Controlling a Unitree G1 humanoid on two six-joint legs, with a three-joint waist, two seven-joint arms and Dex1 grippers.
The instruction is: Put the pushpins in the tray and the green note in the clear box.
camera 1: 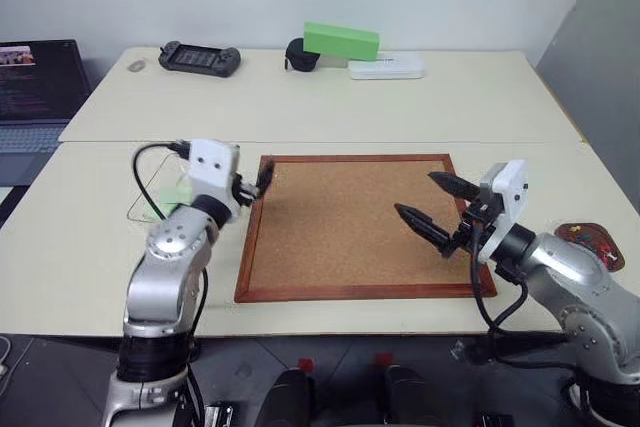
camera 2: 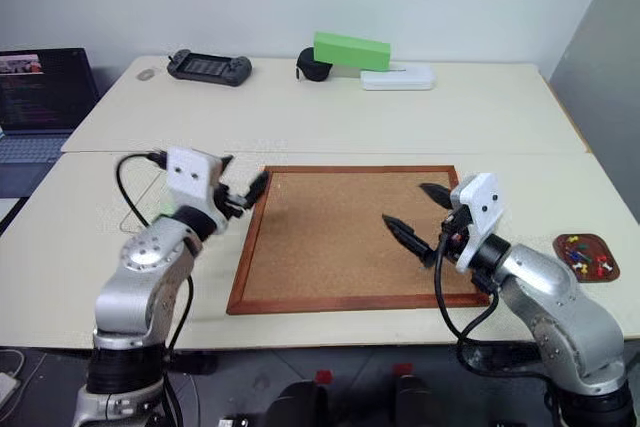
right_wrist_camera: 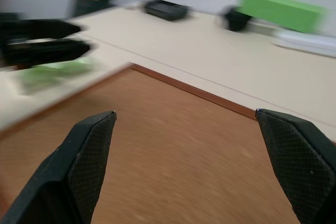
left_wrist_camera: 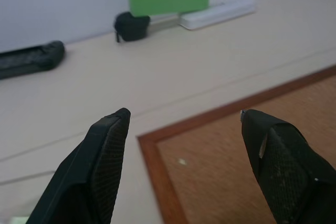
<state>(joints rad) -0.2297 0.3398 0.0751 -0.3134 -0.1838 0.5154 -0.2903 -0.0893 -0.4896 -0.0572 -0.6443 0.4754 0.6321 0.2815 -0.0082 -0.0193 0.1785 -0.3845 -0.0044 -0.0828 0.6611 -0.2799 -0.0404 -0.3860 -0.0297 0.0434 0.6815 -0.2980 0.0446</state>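
The green note [camera 1: 176, 196] lies at the clear box [camera 1: 146, 197] on the table's left and seems to be inside it; my left wrist partly hides it. My left gripper [camera 1: 256, 183] hovers just right of the box, over the cork board's left frame, partly open and empty, its black fingers [left_wrist_camera: 105, 156] spread part way. The right gripper [camera 2: 415, 215] is open over the board's right part, nothing between its fingertips [right_wrist_camera: 92, 145]. At the far right sits the reddish-brown tray [camera 2: 557, 247] with several coloured pushpins [camera 2: 582, 255] in it.
A wood-framed cork board [camera 1: 350, 222] fills the middle of the near table. Along the far table stand a black handheld controller [camera 1: 200, 57], a black object [camera 1: 300, 55], a bright green block [camera 1: 341, 41] and a white case [camera 1: 385, 68]. A laptop [camera 1: 35, 82] sits far left.
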